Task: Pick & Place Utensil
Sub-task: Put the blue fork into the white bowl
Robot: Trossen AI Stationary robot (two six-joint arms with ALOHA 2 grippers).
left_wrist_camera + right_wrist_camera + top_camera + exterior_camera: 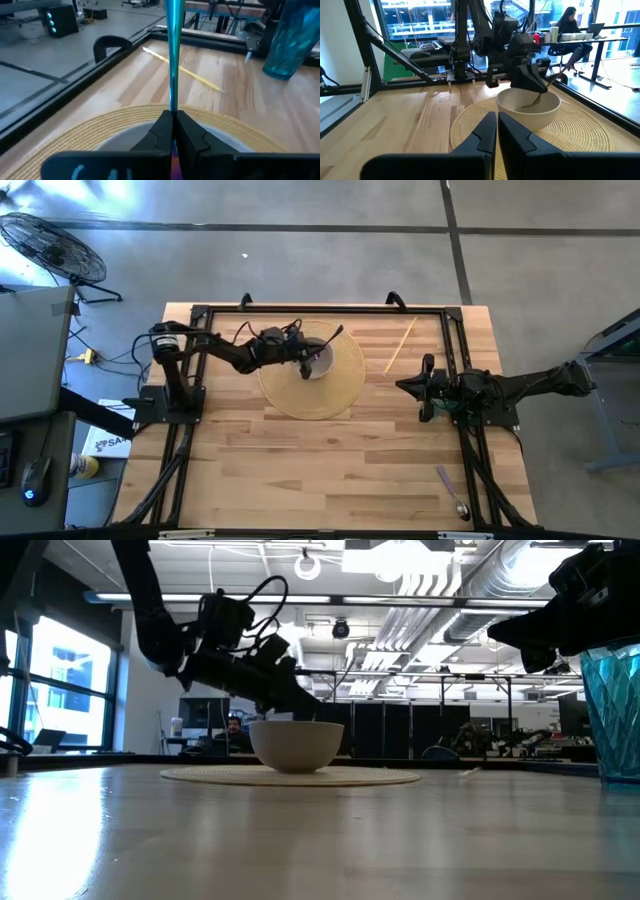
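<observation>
We see the left gripper (305, 363) reaching over the white bowl (317, 364) on the round woven placemat (345, 385), its fingers (161, 132) pinching a teal-handled utensil (174, 55) whose working end dips into the bowl; in the right wrist view it looks like a spoon, though we cannot be certain. The handle juts up and outward past the rim. We judge the placing nearly done, and the risk lies in the release: if the fingers part while the handle leans this far out, the utensil could tip over the rim onto the placemat, or the retreating gripper could catch the handle and drag the light bowl. The right gripper (428, 388) waits well apart at the table's right side near a teal tumbler (292, 40), fingers pressed together on nothing. A yellow stick (400, 345) and another spoon (452, 493) lie untouched on the wooden table (300, 470).
</observation>
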